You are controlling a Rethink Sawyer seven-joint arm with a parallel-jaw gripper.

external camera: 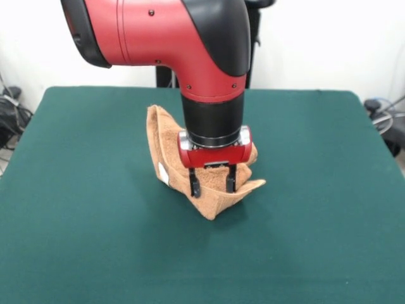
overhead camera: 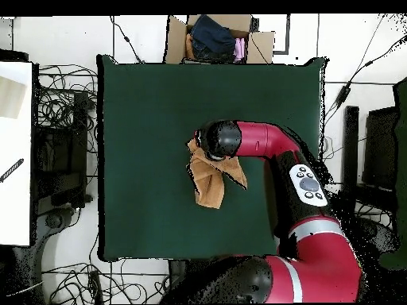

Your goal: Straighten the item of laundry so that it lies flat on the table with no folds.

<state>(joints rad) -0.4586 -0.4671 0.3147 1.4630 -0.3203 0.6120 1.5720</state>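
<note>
- The towel (external camera: 212, 190) sits bunched near the middle of the green surface (external camera: 82, 209), one side standing up in a ridge and a corner flap jutting out toward the camera in the front view.
- The pincer (external camera: 212, 183) is low over the heap, its two black fingers (external camera: 194, 183) spread apart and straddling a fold; whether the tips already press into the cloth I cannot tell.
- Risk — if the fingers close where they are, they may catch several layers at once, so a pull would drag the whole bundle rather than open it.
- Risk — terry on a felt-like top looks likely to cling, so a sideways drag could roll the fabric into a tighter wad instead of spreading it.
- The front view alone shows the fingers, the raised ridge and a small white tag (external camera: 163, 173) on the towel's side.
- The overhead view hides the pincer under the arm's wrist (overhead camera: 221, 139), but it shows the towel's outline (overhead camera: 208, 184) — a broad, crumpled bundle with corners splayed out — and how much open surface (overhead camera: 143, 119) surrounds it.
</note>
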